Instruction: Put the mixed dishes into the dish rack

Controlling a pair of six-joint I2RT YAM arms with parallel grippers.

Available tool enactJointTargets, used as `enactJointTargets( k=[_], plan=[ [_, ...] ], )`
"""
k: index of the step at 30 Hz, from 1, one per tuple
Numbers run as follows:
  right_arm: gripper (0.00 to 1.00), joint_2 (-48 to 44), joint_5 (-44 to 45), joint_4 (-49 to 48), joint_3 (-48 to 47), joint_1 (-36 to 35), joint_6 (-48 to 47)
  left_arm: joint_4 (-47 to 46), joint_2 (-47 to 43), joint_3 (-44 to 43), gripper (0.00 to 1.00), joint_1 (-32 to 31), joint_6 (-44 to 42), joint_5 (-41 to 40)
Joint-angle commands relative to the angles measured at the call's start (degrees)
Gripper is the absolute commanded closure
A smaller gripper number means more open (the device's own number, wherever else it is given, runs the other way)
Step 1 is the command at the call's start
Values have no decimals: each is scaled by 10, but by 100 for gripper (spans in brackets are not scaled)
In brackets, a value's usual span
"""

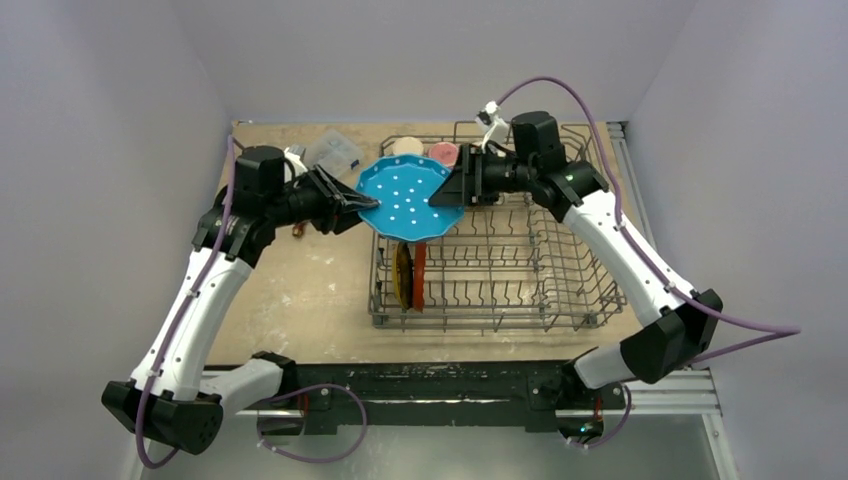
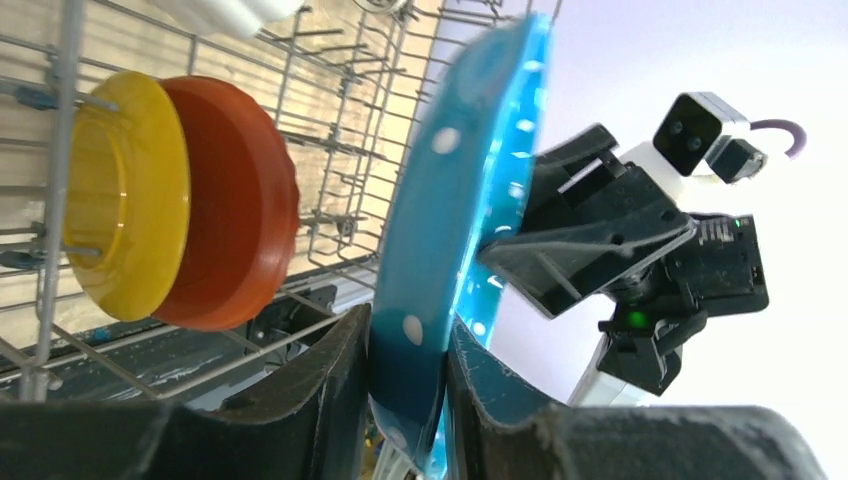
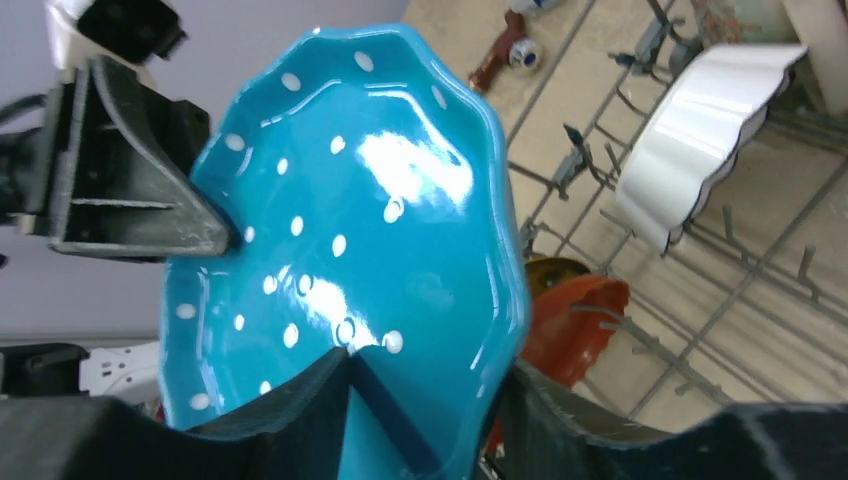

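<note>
Fingers [image 2: 310,400] of the left gripper [image 2: 408,335] filled the bottom of the left wrist view. They were closed on the lower rim of the blue plate [image 2: 440,200], one pad on each face. We saw the plate edge-on there, nearly upright, running from bottom centre to the top of the frame. The right gripper [image 3: 425,365] straddled the opposite rim. We could not tell from either wrist view whether those jaws pressed the plate or merely stood around it.

In the overhead view the plate hung in the upper middle of the frame, between the two arms. It was above the upper left part of the dish rack [image 1: 497,322] and clear of the tines. The yellow plate [image 2: 110,200] and the orange plate [image 2: 240,200] stood on edge, side by side, at the rack's left end. The white scalloped bowl [image 3: 700,130] sat among the tines at the upper right of the right wrist view.

We judged the plate to be mid-transfer, with slotting yet to come. The main risk was a one-sided hold. If the right jaws let go while the left pinch sat only on a glossy rim, the plate could pivot or slip. It would then drop onto the wires or the orange plate. Lowering it askew could also jam the scalloped edge against a tine or knock its neighbours.
</note>
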State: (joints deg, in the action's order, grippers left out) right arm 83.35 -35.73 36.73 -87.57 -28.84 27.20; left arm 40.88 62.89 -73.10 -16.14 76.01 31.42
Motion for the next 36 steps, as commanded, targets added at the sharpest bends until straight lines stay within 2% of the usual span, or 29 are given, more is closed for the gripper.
enactJointTargets(
  k=[1,2,5,7,11,12,17,18,20,24,25,26,29,32,33,36],
  plan=[
    [64,-29,-129,-205,52,-9,118,-128,-4,1,100,-2,52,43],
    [69,-38,-137,-256,71,-9,159,-129,-5,2,100,-3,51,44],
    [100,-47,-135,-309,80,-9,212,-134,-9,10,100,-3,53,48],
    [100,-41,-140,-304,70,-9,223,-148,-12,22,99,-2,66,54],
    [100,-29,-170,-358,81,-12,287,-240,-16,55,60,-7,102,69],
    [100,-28,-174,-378,86,-12,303,-245,-15,56,54,-8,103,68],
    [100,-22,-189,-415,76,-18,345,-260,-10,41,43,-10,90,67],
    [100,-21,-191,-423,77,-19,351,-267,-10,39,46,-10,90,67],
    [100,-21,-185,-412,72,-18,340,-273,-13,37,66,-10,89,63],
    [100,-14,-170,-303,50,-18,260,-266,-19,35,98,-10,88,52],
    [100,-14,-166,-282,47,-18,245,-259,-22,35,100,-10,88,48],
    [96,-14,-153,-254,41,-17,223,-251,-26,35,100,-10,89,42],
    [74,-11,-90,-143,5,-17,127,-192,-32,23,100,-10,97,24],
    [40,-14,-58,-100,-10,-17,93,-104,-28,-5,100,-10,93,10],
    [32,-17,-52,-96,-10,-17,86,-88,-27,-12,100,-10,92,6],
    [21,-24,-31,-87,-12,-17,72,-55,-29,-20,100,-10,100,-2]
  ],
)
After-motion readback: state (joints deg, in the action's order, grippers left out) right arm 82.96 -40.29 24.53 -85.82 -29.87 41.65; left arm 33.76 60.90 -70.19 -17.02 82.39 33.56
